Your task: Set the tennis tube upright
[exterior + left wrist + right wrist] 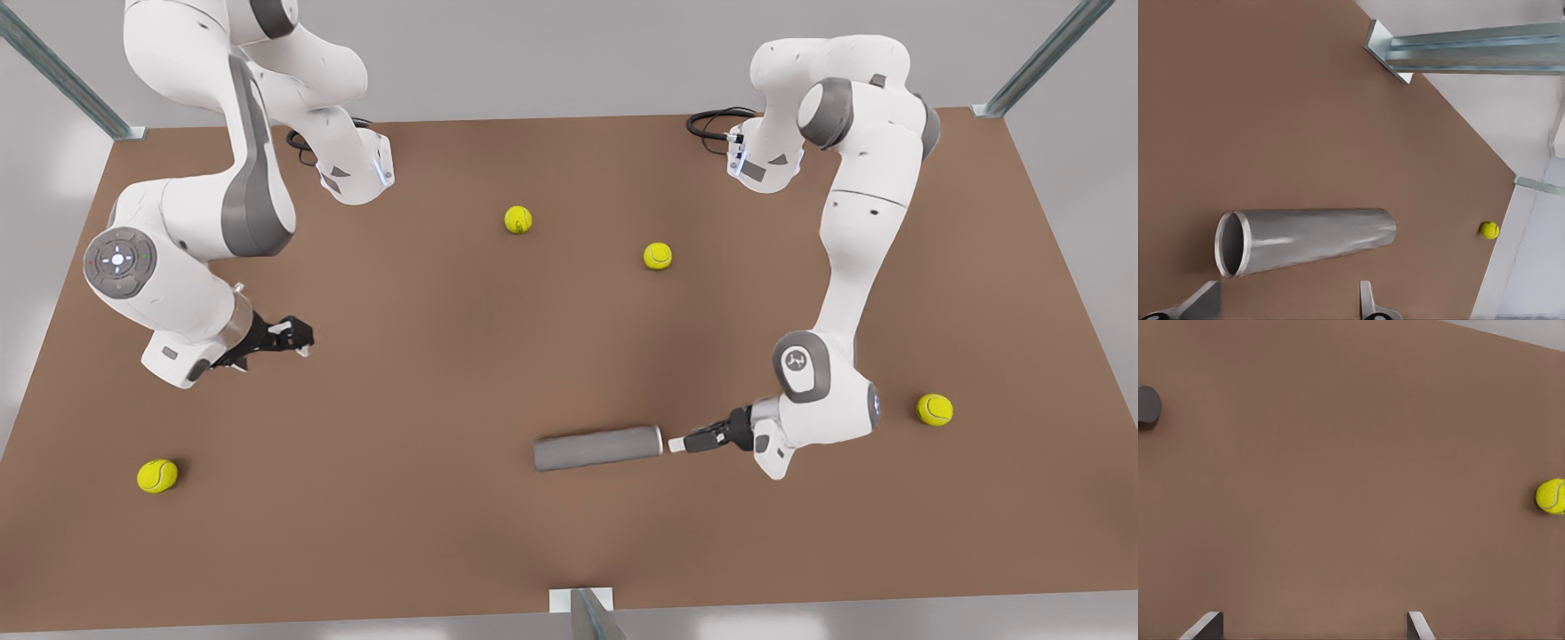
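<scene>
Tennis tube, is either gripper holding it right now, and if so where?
Nothing is held. The tennis tube lies flat; the open left gripper sits just off its hollow end, the open right gripper far away.

The long round metal tennis tube is shiny grey. The flat table is plain brown. The four small fuzzy tennis balls are yellow-green. The big robot arms are white with grey joints and black grippers.

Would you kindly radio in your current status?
Left claw open beside hollow end of lying slim grey metallic tube. Right claw open, waiting apart. Nothing obstructing.
</scene>
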